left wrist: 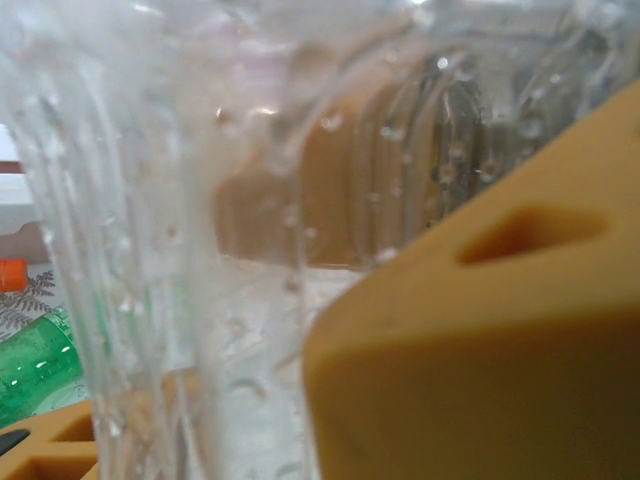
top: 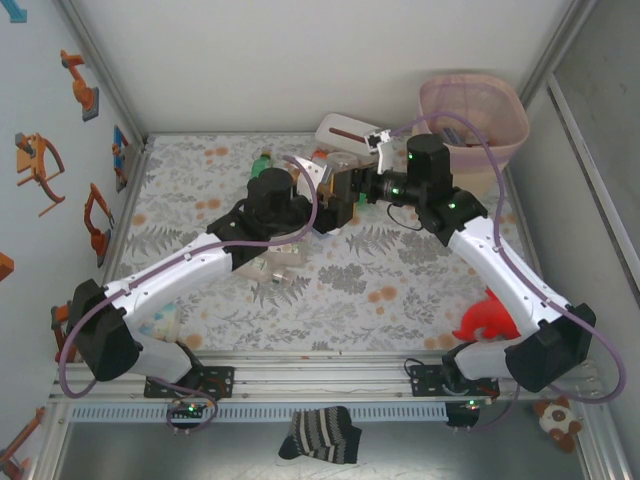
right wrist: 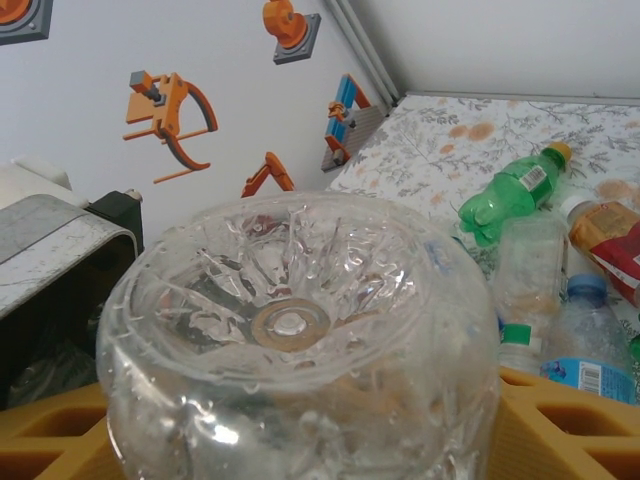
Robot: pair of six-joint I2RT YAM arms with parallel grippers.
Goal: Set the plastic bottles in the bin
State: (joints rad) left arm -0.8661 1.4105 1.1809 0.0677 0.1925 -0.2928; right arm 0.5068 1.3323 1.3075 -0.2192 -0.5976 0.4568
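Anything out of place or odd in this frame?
Yes. A striped sock lies crumpled off the table, past its near edge, and a red toy sits beside the right arm; neither belongs to the task.

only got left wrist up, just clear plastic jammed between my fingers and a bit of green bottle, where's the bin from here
Observer: The bin stands in the far right corner, beyond the right arm.
Operator: so where's the right hand
Observer: The right gripper meets your left gripper nose to nose, about midway across.
Operator: is it holding anything
Observer: The right wrist view shows a clear bottle, base towards the camera, sitting between its fingers.
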